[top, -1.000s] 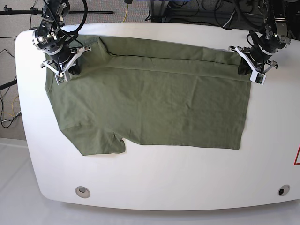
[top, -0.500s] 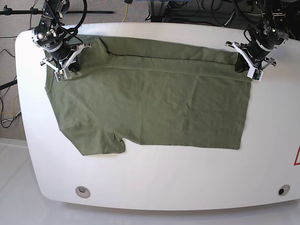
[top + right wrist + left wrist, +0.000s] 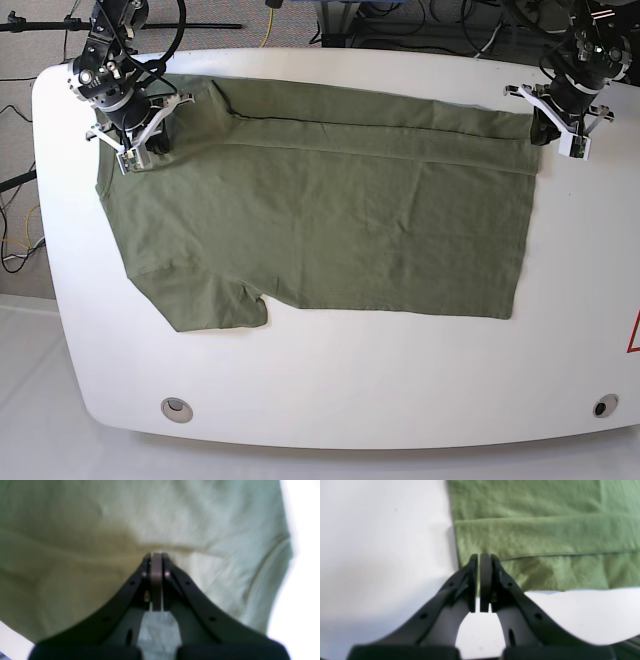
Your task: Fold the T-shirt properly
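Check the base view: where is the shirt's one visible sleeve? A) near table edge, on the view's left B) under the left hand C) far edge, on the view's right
A: the T-shirt's sleeve spreads toward the near edge on the view's left.

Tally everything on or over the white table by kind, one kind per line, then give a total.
T-shirt: 1
Grippers, left and right: 2
Round holes near the table's front edge, one and another: 2
Total: 5
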{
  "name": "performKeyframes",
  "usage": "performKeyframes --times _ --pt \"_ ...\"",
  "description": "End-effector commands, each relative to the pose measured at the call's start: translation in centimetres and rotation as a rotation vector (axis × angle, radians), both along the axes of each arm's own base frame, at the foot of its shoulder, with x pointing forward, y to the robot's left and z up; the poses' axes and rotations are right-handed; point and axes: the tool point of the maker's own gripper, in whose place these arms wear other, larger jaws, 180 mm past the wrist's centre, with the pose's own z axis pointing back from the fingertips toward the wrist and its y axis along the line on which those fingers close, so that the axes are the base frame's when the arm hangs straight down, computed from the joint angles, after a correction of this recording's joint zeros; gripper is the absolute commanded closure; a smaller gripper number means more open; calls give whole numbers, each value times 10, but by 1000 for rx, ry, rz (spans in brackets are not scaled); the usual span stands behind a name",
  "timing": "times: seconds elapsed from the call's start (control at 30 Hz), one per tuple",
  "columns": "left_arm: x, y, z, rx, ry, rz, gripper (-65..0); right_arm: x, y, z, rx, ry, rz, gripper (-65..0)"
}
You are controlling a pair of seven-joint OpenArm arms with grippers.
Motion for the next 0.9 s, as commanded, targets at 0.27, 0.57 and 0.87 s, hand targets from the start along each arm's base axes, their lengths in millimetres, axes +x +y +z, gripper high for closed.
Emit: performKeyframes --times 0.27,0.57,0.87 --pt "-5 10 7 22 -13 6 0 10 -1 17 34 -80 6 -124" --pt "-17 0 4 16 9 -28 -40 3 -4 22 75 -90 -1 -240" --pt "-18 -12 -3 -5 27 -55 -13 7 -8 26 74 -110 -18 -202"
